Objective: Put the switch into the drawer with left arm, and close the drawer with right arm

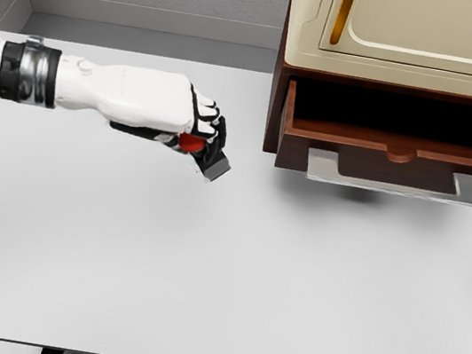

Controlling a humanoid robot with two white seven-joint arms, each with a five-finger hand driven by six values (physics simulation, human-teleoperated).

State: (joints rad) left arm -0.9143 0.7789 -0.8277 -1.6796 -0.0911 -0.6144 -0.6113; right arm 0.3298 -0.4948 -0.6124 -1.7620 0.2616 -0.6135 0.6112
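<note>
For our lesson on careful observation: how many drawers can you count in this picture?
1. The open wooden drawer sticks out from the cabinet at upper right, under a cream appliance. It looks empty. The left hand holds the switch over the table. Other drawers may lie outside the frame.

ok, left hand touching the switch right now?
Touching. Head view: the left hand has its fingers curled around the switch, held above the table, short of the open drawer.

Lighting even, bright and diffuse. The white table (200,288) shows no glare. A soft shadow lies beneath the open drawer (397,153), whose interior is dark; a fainter one lies under the left hand (192,125). Render sharp throughout, no visible edge distortion.
</note>
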